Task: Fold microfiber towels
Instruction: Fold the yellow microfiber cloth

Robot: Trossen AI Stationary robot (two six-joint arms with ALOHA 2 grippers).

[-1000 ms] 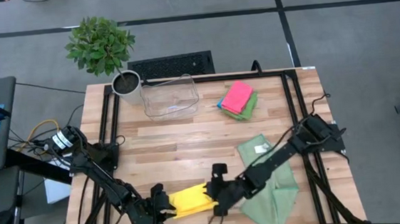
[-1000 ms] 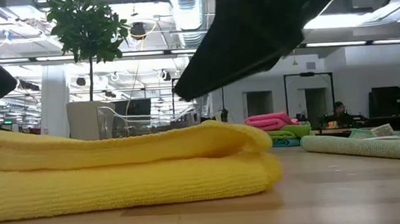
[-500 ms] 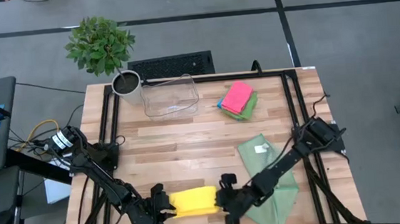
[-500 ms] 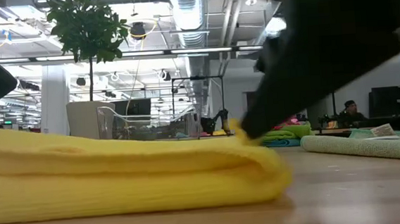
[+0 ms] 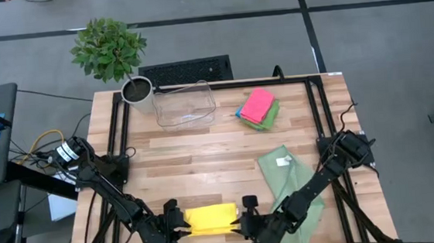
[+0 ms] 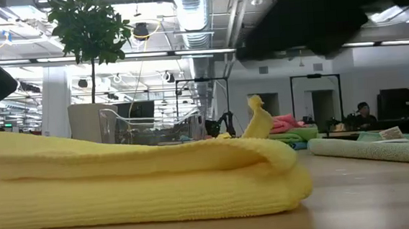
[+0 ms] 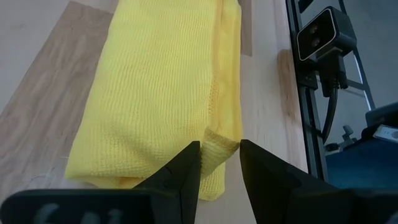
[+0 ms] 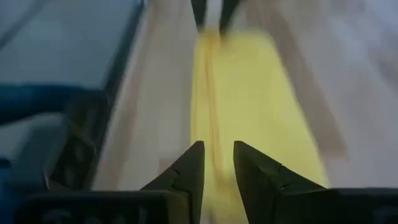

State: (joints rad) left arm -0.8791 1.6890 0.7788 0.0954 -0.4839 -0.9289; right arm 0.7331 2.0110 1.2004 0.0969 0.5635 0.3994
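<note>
A yellow microfiber towel [image 5: 209, 218], folded into a flat band, lies near the table's near edge. My left gripper [image 5: 175, 222] is shut on its left end and my right gripper [image 5: 246, 221] is shut on its right end. The low view shows the folded towel [image 6: 130, 185] lying on the wood, with one yellow corner [image 6: 257, 118] standing up beneath my dark right gripper [image 6: 313, 13]. A pale sage green towel [image 5: 290, 184] lies spread at the right. A pink towel [image 5: 257, 103] tops a small stack at the far right. My left gripper pinches the yellow towel's folded end [image 7: 221, 144] between its two fingers [image 7: 186, 168], coming in slanting down from the table's left. The towel's layers lie flat on the table beyond the fingers. My right gripper has yellow cloth [image 8: 215, 163] between its two fingers [image 8: 189, 168], coming slanting down from the table's right, along the band. Blur hides which part and how many layers it has.
A clear plastic bin [image 5: 184, 105] and a potted plant [image 5: 111, 52] stand at the far left. Black frame rails [image 5: 118, 145] run along the table's sides, and a small camera [image 7: 323, 37] sits on the near rail. Bare wood lies in the middle.
My right gripper has swung toward the table's near edge, tipping as it went, and kept its hold. The yellow towel's right end followed it, so the band now lies straight along the near edge. The left end stayed in place.
</note>
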